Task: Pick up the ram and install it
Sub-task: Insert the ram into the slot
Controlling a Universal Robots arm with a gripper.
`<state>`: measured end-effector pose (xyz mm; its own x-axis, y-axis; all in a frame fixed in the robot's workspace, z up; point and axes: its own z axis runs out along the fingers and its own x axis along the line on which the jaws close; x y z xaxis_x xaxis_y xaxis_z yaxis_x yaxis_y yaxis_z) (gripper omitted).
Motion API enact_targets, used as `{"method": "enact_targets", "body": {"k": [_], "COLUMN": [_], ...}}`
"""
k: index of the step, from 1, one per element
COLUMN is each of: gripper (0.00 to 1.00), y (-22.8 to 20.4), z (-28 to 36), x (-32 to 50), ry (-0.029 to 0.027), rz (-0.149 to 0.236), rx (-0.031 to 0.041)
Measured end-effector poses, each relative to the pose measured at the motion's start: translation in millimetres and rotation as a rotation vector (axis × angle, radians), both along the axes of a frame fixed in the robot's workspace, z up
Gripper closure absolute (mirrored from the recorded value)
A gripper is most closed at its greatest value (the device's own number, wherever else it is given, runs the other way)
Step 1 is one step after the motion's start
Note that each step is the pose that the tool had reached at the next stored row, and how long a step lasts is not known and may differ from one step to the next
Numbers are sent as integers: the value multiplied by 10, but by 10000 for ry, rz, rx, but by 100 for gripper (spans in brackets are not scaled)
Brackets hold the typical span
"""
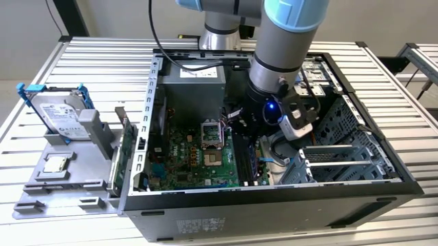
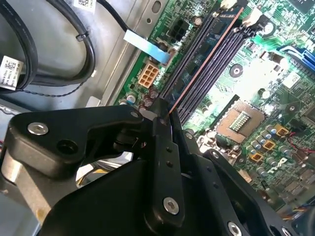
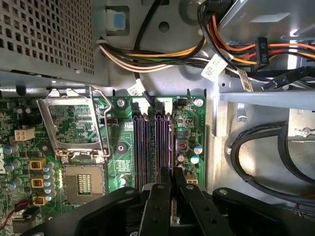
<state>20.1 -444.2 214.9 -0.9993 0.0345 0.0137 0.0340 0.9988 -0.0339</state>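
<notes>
Item: ram (image 2: 204, 61), pick-up done; fingers (image 2: 165, 150) clamped on it, edge-on just above the memory slots (image 3: 140, 142); full seating judged outstanding.

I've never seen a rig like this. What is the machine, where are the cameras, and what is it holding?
It is a robot arm reaching into an open computer case on a slatted table. The exterior view comes from a camera off the arm; both wrist views come from cameras riding near its gripper, facing the green board. The gripper seems shut on the ram, seen edge-on as a thin strip along the memory slots. At the exterior view's left, a grey tray holds a hard drive.
</notes>
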Motion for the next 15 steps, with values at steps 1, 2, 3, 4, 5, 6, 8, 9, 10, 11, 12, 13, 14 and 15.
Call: {"method": "enact_targets", "body": {"k": [1, 2, 3, 4, 5, 6, 8, 9, 10, 11, 12, 13, 14, 15], "gripper": [100, 100, 100, 100, 100, 100, 100, 100, 100, 100, 100, 100, 100, 100], "y": [2, 2, 4, 4, 4, 4, 4, 4, 4, 4, 4, 4, 3, 4], "z": [2, 5, 5, 5, 5, 5, 5, 5, 7, 13, 17, 37, 66, 93], "x": [-1, -3, -3, -3, -3, -4, -4, -4, -4, -4, -4, -4, -4, -4], "ry": [-3, -2, -1, -1, -1, -1, -1, -1, -1, -1, -1, -1, 0, 0], "rz": [-17, -30, -34, -35, -35, -35, -35, -35, -35, -36, -35, -35, -36, -36], "rx": [-16, -34, -47, -67, -86, -93, -96, -95, -96, -97, -98, -98, -103, -102]}}
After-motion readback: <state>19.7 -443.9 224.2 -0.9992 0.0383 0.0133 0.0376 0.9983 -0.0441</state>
